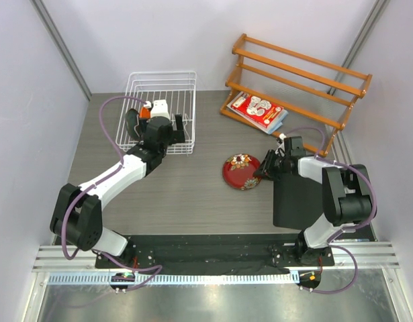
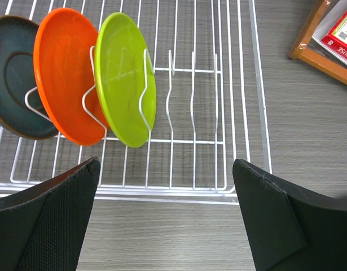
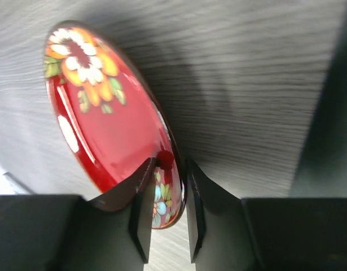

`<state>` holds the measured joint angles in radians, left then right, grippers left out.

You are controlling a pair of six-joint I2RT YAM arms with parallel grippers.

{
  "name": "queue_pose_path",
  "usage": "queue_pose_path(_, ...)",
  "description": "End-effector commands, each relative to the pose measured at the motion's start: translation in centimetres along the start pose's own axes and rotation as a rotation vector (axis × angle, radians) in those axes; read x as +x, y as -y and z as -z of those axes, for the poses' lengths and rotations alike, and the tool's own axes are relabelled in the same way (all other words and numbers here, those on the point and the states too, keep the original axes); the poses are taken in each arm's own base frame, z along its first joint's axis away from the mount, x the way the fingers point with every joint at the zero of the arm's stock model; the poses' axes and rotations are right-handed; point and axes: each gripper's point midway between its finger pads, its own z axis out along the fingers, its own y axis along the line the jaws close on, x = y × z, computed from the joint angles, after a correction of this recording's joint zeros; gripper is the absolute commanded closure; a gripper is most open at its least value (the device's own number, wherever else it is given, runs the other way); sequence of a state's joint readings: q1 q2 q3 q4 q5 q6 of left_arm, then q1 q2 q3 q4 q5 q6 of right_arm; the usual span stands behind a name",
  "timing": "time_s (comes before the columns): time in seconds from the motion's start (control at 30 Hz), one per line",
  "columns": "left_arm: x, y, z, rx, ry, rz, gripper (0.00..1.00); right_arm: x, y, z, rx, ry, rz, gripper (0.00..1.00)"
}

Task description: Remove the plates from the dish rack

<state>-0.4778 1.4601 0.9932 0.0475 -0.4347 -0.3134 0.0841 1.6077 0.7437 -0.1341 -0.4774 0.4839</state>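
The white wire dish rack (image 1: 162, 84) stands at the back left. In the left wrist view the rack (image 2: 235, 84) holds three plates upright in its dividers: dark teal-grey (image 2: 15, 73), orange (image 2: 63, 73) and lime green (image 2: 125, 73). My left gripper (image 1: 158, 127) hovers over the rack's near edge, jaws wide open and empty (image 2: 165, 164). The red floral plate (image 1: 242, 172) lies low on the table at centre right. My right gripper (image 1: 265, 169) is partly open at its right rim; in the right wrist view the rim (image 3: 105, 118) sits between the fingers (image 3: 170, 164).
An orange wooden slatted shelf (image 1: 297, 74) stands at the back right with a red-and-white pack (image 1: 258, 111) on its lowest level. A black mat (image 1: 297, 198) lies under the right arm. Grey walls close both sides.
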Motion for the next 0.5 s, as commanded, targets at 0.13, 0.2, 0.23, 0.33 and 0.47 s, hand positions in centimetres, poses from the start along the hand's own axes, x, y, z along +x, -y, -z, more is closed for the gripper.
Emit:
queue_pose_path(0.13,-2.6,-0.2,-0.1,-0.029,0.062,0.007,0.01,-1.9,1.2,0.7,0.156,0.077,0.057,0.48)
queue_pose_path(0.2,-2.7,-0.4,-0.3,-0.043,0.065,0.001,0.0,-2.6,1.8,1.3,0.216,0.119,0.07,0.41)
queue_pose_path(0.23,-2.8,-0.5,-0.5,-0.054,0.065,-0.005,0.01,-2.9,1.2,1.9,0.225,0.143,0.087,0.4)
queue_pose_path(0.33,-3.1,-1.2,-1.0,-0.085,0.063,-0.008,0.01,-4.2,1.4,3.2,0.32,0.218,0.121,0.38)
queue_pose_path(0.47,-3.1,-2.5,-2.2,-0.131,0.059,-0.001,0.01,-6.3,0.0,6.4,0.366,0.368,0.172,0.37)
